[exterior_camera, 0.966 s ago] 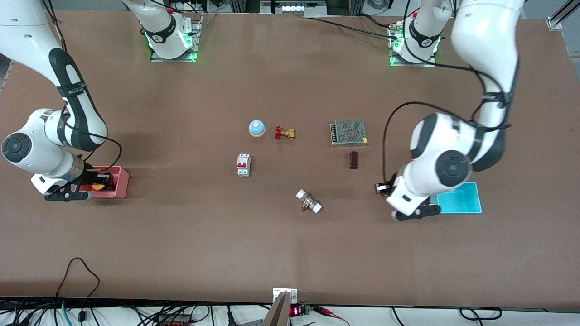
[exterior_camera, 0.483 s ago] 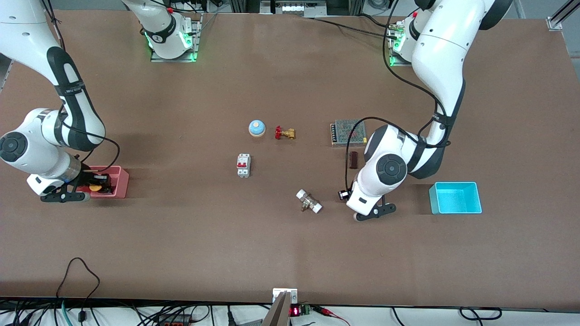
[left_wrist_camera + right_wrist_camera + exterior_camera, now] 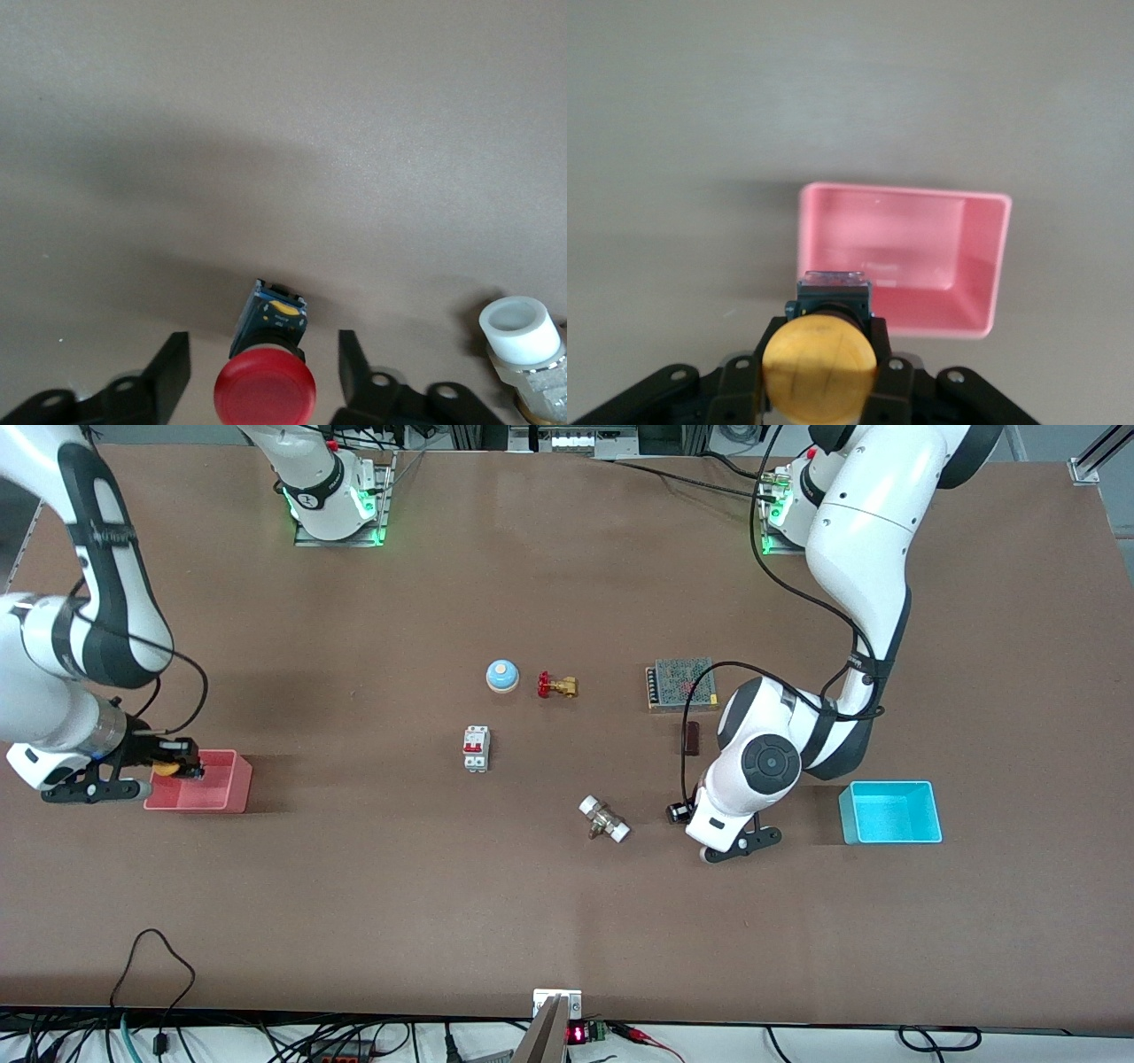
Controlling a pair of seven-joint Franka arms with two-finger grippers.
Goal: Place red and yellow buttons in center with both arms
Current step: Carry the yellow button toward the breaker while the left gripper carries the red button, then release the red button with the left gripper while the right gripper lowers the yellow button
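The red button point(image 3: 264, 390) lies on the brown tabletop point(image 3: 532, 886), red cap toward the camera, black body point(image 3: 273, 314) beyond it. My left gripper point(image 3: 264, 370) is open around it, and both fingers point(image 3: 173, 367) stand clear of the cap. In the front view the left gripper point(image 3: 682, 813) is low beside the white-ended fitting point(image 3: 604, 819), and the button is mostly hidden under it. My right gripper point(image 3: 177, 769) is shut on the yellow button point(image 3: 164, 766) point(image 3: 819, 372), lifted over the edge of the pink tray point(image 3: 199, 795) point(image 3: 983, 266).
A blue-domed bell point(image 3: 501, 676), a brass valve point(image 3: 556, 685), a white circuit breaker point(image 3: 476, 748), a mesh-topped power supply point(image 3: 681, 684) and a brown block point(image 3: 691, 737) lie mid-table. A cyan tray point(image 3: 890, 812) stands toward the left arm's end. The fitting also shows in the left wrist view point(image 3: 523, 332).
My left gripper swung from the cyan tray to beside the white-ended fitting. My right gripper rose with the yellow button out of the pink tray.
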